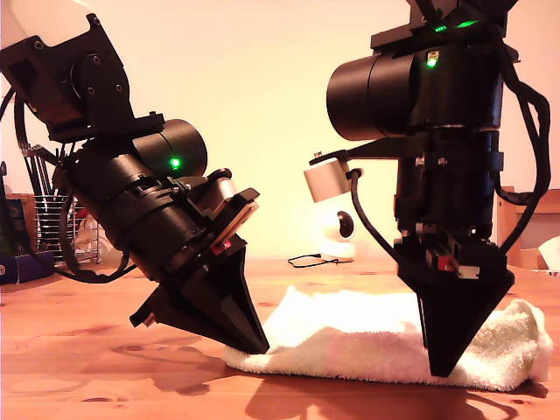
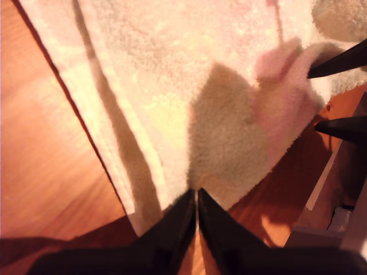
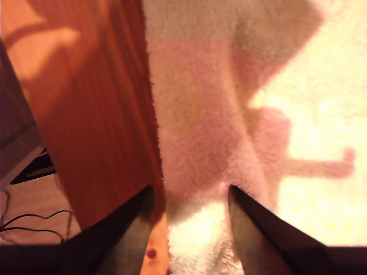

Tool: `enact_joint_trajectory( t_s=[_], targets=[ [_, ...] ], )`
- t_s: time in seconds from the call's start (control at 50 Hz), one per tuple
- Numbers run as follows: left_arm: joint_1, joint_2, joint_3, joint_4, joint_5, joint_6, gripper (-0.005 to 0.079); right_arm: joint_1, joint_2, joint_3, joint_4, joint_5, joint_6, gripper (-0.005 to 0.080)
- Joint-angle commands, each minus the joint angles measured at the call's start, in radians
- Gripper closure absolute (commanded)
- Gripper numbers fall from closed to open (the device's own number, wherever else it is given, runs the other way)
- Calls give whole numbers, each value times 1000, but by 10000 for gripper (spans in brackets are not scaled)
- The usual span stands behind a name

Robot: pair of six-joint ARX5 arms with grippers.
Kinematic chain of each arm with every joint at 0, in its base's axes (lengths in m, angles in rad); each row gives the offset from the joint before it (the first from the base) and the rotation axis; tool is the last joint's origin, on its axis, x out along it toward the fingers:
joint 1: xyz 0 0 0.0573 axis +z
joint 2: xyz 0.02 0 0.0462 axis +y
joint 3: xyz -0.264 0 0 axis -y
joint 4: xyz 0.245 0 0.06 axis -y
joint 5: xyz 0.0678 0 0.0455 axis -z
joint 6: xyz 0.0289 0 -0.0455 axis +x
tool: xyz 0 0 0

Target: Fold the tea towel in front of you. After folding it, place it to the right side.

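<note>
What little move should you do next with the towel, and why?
Probably close my second hand. It stands open over the edge of the tea towel, with cloth between its two sides, while my first hand is shut at the towel's other end. With both ends gripped, I could likely lift and fold it.

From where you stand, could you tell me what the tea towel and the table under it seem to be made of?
The tea towel looks like soft terry cloth, cream-white with faint pink patches: its surface is fuzzy and looped, and it lies in thick, rounded folds. The table looks like wood with a smooth, slightly glossy finish: reddish-brown grain lines and a small knot show, and it reflects some light. Whether it is solid wood or veneer cannot be told.
</note>
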Motion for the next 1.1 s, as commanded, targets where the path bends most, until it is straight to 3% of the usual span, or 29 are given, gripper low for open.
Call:
enact_joint_trajectory(
  t_s=[0.0, 0.26, 0.42, 0.62, 0.88, 1.08],
  targets=[
    [2, 27, 5, 2, 2, 13, 764, -2, 40, -7, 5, -10, -2, 374],
    [2, 27, 5, -3, 5, 13, 764, -2, 95, -7, 29, -10, -2, 388],
    [2, 27, 5, -4, 8, 14, 764, -1, 105, -7, 32, -11, 3, 580],
    [10, 24, 5, -4, 29, 22, 764, -1, 105, -7, 32, -54, 39, 759],
    [39, -76, 6, -6, 18, 40, 764, 31, 92, -7, -7, -93, 92, 766],
    [47, -137, 6, -22, -55, 41, 764, 82, 47, -7, -40, -153, 135, 766]
  ],
)
